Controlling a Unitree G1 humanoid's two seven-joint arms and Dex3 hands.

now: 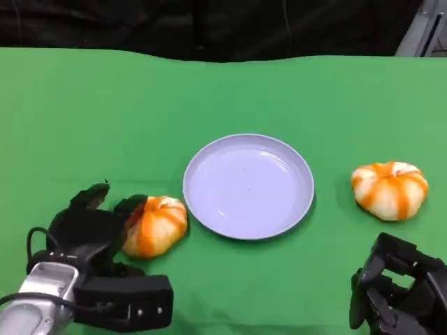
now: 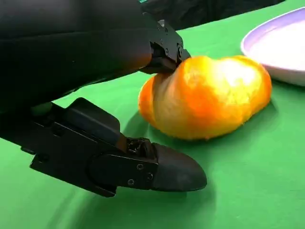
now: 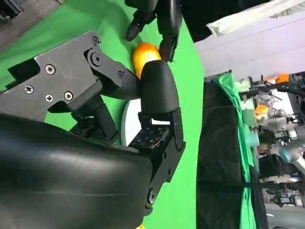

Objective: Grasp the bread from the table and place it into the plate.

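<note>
While the left hand (image 1: 94, 227) is set against the nearer bread (image 1: 155, 225), no firm hold can be made out: in the left wrist view one finger is seen touching the upper flank of the loaf (image 2: 205, 98), while the lower finger lies beneath and short of it, apart from its surface, so the hand is judged apart and holding nothing, with the bread resting on the green bench (image 1: 105, 125). Just beyond the fingertips, on the far side of that loaf, the lilac plate (image 1: 248, 185) is found, its rim close beside the bread but not touching it. The chief risk is judged to be a one-sided push: if the fingers are closed while only the upper one bears on the soft, rounded loaf, it could be rolled or shoved towards the plate's rim instead of being gripped, and the plate could be nudged. A shallow pinch could also let the loaf slip out once lifted. The right hand (image 1: 398, 293) is held low and near, empty with its fingers closed, and off to the side of its fingertips a second bread (image 1: 389, 190) lies on the bench, well apart from the left hand.
</note>
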